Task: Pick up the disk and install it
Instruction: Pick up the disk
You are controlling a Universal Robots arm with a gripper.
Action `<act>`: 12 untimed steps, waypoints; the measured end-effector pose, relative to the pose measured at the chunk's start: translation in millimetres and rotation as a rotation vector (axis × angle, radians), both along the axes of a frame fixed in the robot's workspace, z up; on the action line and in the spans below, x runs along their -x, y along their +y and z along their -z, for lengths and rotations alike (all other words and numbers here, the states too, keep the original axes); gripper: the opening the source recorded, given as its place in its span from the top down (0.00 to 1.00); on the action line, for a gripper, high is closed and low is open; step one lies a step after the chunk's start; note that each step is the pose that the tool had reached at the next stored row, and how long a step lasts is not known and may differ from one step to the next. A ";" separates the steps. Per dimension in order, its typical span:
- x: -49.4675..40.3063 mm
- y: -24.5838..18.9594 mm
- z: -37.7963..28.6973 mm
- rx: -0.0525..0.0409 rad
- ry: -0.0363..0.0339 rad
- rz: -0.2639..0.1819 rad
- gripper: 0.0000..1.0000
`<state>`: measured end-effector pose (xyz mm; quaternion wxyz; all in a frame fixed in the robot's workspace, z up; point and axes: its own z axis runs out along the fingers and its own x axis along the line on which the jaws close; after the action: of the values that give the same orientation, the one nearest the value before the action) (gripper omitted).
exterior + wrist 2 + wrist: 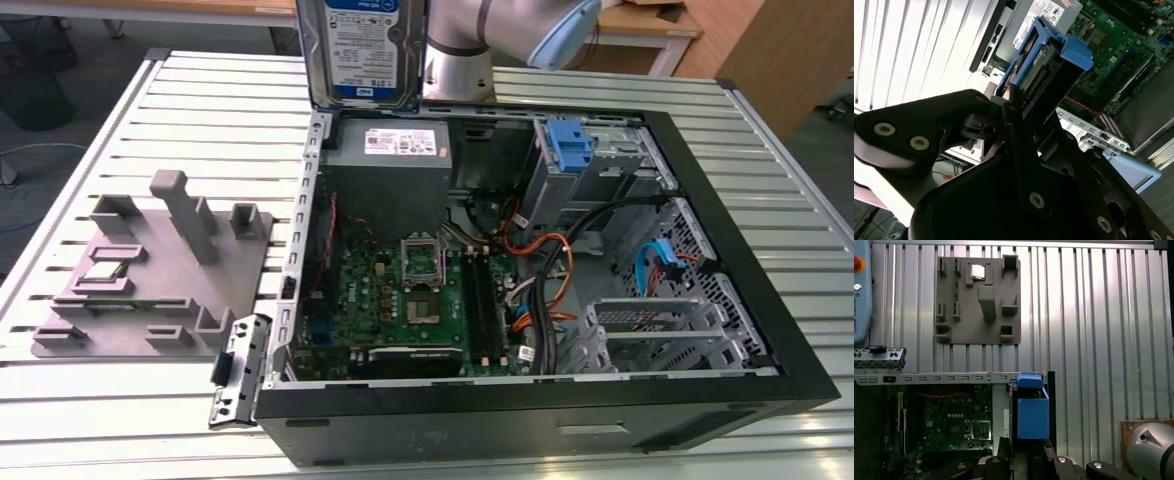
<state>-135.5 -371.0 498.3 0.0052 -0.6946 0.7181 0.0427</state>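
I'm clamping my gripper (1024,105) shut on the disk (360,50) and holding it upright in the air, right above the open computer case (534,420) edge by the grey power supply (394,170).

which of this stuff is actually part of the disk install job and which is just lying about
Part of the job:
the disk, gripped by the hand
the open computer case, probably where it goes

Just lying about:
the grey fixture plate
the black bracket strip beside the case
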 end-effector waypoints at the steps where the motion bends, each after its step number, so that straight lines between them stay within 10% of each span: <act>1: -0.4 -0.1 0.0 0.0000 0.0000 0.000 0.65; 12: -17.3 -0.1 0.2 0.0001 0.0000 0.000 0.65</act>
<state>-118.2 -371.0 498.1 0.0051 -0.6947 0.7181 0.0426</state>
